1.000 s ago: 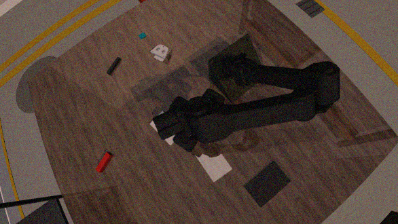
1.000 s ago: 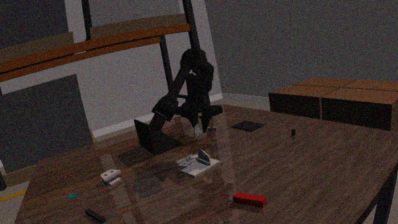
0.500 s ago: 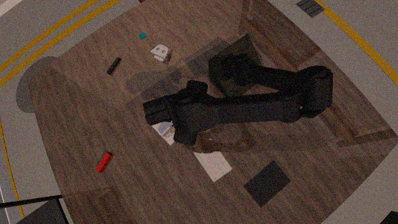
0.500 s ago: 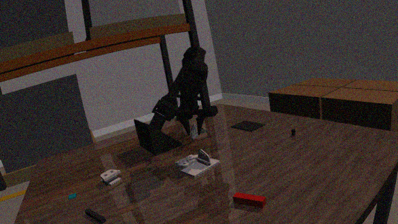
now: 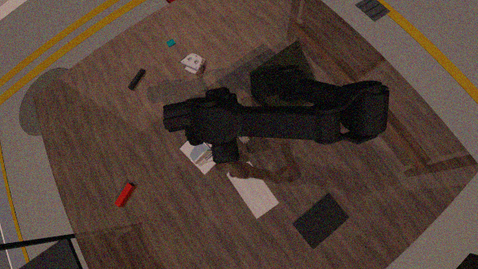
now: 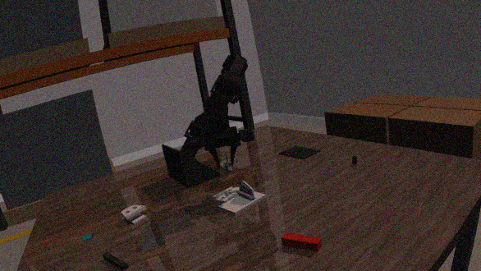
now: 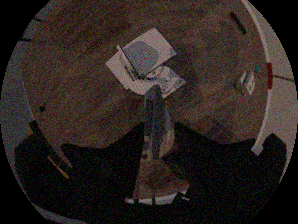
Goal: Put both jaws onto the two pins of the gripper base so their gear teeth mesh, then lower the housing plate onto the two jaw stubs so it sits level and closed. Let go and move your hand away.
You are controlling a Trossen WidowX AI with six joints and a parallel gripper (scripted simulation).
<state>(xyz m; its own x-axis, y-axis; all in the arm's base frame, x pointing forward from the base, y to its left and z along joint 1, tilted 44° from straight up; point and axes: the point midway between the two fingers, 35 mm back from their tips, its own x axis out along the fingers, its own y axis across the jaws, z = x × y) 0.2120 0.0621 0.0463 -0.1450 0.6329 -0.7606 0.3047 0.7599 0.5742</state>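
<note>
The pale gripper base [image 5: 199, 152] [image 6: 235, 206] [image 7: 159, 41] lies flat on the table; a dark grey piece [image 6: 247, 190] stands upright on it, and I cannot tell whether it is a jaw. My gripper [image 6: 226, 165] [image 7: 160, 125] is shut on a long grey jaw [image 7: 155, 110], above the table behind the base in the exterior view. The jaw's end points toward the base in the wrist view. A white plate with two round holes [image 5: 194, 60] [image 6: 135, 213] [image 7: 245, 83], apparently the housing plate, lies apart. The arm hides the fingertips in the top view; the pins and teeth are unclear.
A red block [image 5: 123, 196] [image 6: 301, 242], a black bar [image 5: 137, 79] [image 6: 115, 260] [image 7: 238, 23] and a small teal block [image 5: 170, 42] [image 6: 87, 237] lie on the table. A dark flat square [image 5: 320, 221] [image 6: 300, 152] lies beyond the base. A small dark object [image 6: 354, 160] stands far right.
</note>
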